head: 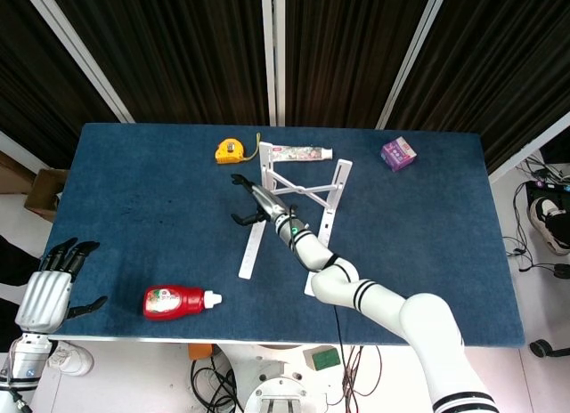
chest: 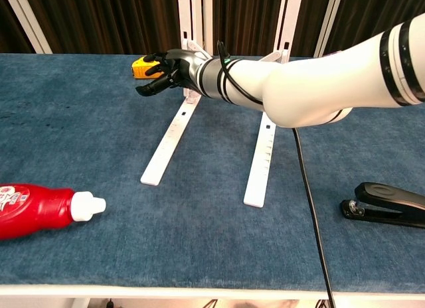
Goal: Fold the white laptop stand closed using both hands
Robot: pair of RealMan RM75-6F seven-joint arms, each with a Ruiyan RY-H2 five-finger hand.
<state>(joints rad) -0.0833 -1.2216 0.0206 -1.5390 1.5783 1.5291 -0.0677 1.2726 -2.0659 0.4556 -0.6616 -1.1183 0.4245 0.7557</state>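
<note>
Laptop stand (head: pixel 289 199) stands unfolded; right hand (head: pixel 248 203) spread beside its left rail, apparently not gripping; folding remains.

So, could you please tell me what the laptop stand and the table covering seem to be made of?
Laptop stand: probably painted metal or rigid plastic, going by its thin, straight, smooth white bars. Table covering: looks like dark blue fabric or felt, matte with a faintly mottled nap.

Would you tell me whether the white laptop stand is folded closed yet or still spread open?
Spread open. The white laptop stand has its two base rails splayed apart on the table, uprights raised and cross-braces extended.
</note>
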